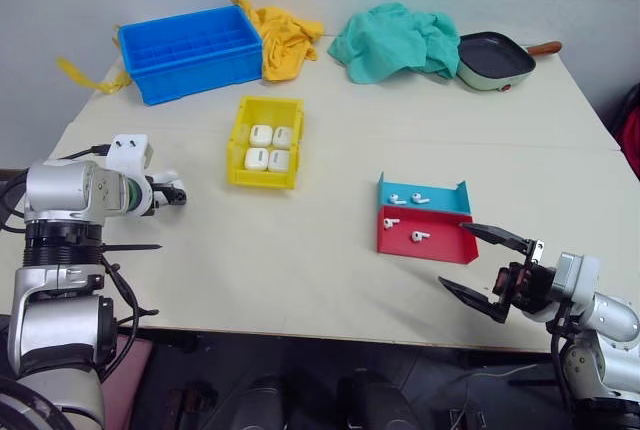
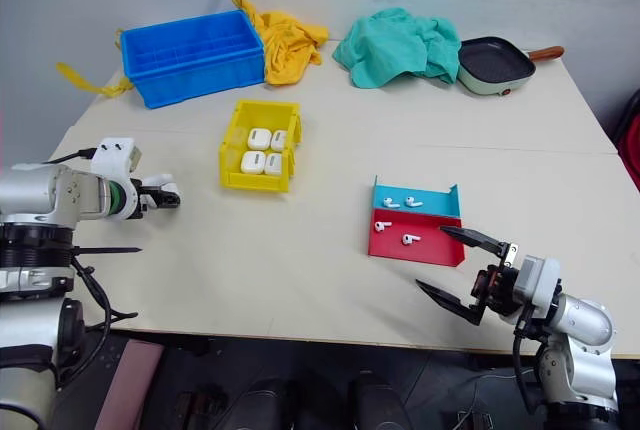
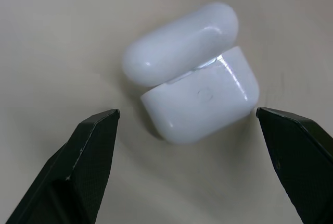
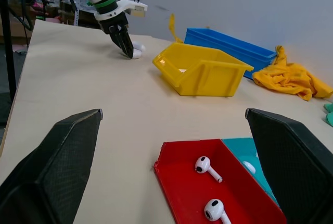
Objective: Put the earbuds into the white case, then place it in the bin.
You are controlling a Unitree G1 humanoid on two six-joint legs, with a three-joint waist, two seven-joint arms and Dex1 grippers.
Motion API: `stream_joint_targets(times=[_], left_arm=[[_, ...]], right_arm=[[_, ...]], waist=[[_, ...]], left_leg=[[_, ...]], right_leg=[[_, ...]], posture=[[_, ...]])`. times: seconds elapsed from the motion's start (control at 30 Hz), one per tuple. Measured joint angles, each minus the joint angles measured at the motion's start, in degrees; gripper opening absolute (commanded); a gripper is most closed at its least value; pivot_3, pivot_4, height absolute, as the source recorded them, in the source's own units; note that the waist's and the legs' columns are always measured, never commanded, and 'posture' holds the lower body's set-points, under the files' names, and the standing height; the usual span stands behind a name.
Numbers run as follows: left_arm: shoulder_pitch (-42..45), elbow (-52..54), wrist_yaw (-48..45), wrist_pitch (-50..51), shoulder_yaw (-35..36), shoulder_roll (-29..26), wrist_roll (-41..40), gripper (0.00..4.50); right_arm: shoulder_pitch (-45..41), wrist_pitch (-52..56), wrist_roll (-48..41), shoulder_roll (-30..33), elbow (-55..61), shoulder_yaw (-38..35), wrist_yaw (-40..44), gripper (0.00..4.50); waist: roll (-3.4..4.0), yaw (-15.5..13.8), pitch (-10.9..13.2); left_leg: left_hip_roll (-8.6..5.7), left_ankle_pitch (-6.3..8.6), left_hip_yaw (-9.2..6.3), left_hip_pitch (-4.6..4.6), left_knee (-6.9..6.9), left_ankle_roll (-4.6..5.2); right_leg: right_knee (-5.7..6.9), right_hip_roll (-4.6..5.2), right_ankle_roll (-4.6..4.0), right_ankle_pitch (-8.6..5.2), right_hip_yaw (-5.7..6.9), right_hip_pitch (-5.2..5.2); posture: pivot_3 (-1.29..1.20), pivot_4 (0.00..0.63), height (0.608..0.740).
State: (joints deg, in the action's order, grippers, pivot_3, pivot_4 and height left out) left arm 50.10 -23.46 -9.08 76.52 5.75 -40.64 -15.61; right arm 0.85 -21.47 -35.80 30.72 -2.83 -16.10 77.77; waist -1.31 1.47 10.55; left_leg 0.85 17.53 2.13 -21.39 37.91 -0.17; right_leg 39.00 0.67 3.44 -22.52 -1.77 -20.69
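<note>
**Left gripper poised over an open case, earbuds waiting in the tray**

The white case [image 3: 192, 88] lies on the table [image 1: 300, 260] at the robot's left, apart from the other things, with its hinged lid standing ajar. The left gripper [image 3: 187, 125] hangs just over it, jaws spread wide with one finger to either side and neither touching the shell. The right gripper [image 1: 488, 268] is also released and empty, hovering near the front table edge just beside the red-and-blue tray [image 1: 425, 220]. Four earbuds [image 4: 208, 168] lie loose in that tray, two in the blue half and two in the red. The bin [image 1: 265, 140] sits mid-table between the two arms and already holds four other white cases [image 1: 270, 148]. Behind it stand a blue crate [image 1: 190, 50], a yellow cloth [image 1: 285, 38], a teal cloth [image 1: 395, 42] and a small pan [image 1: 495, 60].

The case looks light, rigid and glossy, so it is likely to slip or skate across the table under an off-centre pinch. The safest hold is probably across the flat sides of the lower body, below the hinge, leaving the lid free. The earbuds are tiny and smooth; pinching the bulb rather than the stem should be steadier, though they may roll.
</note>
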Motion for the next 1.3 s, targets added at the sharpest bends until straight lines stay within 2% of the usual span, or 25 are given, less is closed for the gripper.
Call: stream_joint_targets(times=[0.17, 0.4, 0.53, 0.8, 1.3], left_arm=[[0.43, 1.21, 5.90, 1.71, 6.80, 4.82, 2.04, 4.43], [-0.16, 8.12, 12.99, 4.83, 15.72, 10.59, 4.97, 4.43], [-1.23, 10.44, 15.89, 5.21, 17.61, 15.80, 6.51, 4.43], [-1.20, 11.98, 21.52, 2.30, 20.92, 21.13, 9.69, 4.43], [-0.80, 9.16, 25.92, -5.00, 22.44, 24.00, 11.47, 4.43]], right_arm=[[0.07, -1.09, -0.20, 0.00, -1.82, -0.07, 0.98, 4.50], [0.89, -0.78, -0.77, 0.00, -1.54, -0.05, 0.81, 4.50], [0.66, -0.07, -0.84, -0.02, -0.33, 0.02, 0.69, 4.50], [0.71, 1.45, -0.87, -0.02, -0.06, 0.02, 0.68, 4.50], [2.04, 3.65, -0.81, -0.02, 3.35, 0.02, -1.67, 4.50]], waist=[[0.00, 0.04, 0.00], [-0.01, -0.02, 0.00], [-0.02, -0.19, 0.00], [-0.02, -0.13, 0.00], [-0.02, -0.09, -0.01]], left_leg=[[0.00, 0.00, 0.00, 0.00, 0.03, 0.00], [0.00, 0.00, 0.00, 0.03, 0.05, -0.01], [0.00, 0.00, 0.00, 0.03, 0.10, -0.01], [0.00, 0.00, 0.01, 0.08, 0.10, -0.04], [0.00, -0.04, 0.01, 0.15, 0.10, -0.10]], right_leg=[[0.06, 0.01, 0.00, 0.00, 0.00, -0.01], [0.12, 0.01, 0.01, 0.00, 0.01, 0.01], [0.12, 0.01, 0.01, 0.00, 0.02, 0.02], [0.16, -0.01, 0.01, 0.00, 0.01, 0.05], [0.20, -0.01, 0.01, 0.00, 0.01, 0.09]], posture=[[0.00, 0.150, 0.740], [0.00, 0.150, 0.740], [0.00, 0.150, 0.740], [0.00, 0.150, 0.740], [0.00, 0.150, 0.740]])
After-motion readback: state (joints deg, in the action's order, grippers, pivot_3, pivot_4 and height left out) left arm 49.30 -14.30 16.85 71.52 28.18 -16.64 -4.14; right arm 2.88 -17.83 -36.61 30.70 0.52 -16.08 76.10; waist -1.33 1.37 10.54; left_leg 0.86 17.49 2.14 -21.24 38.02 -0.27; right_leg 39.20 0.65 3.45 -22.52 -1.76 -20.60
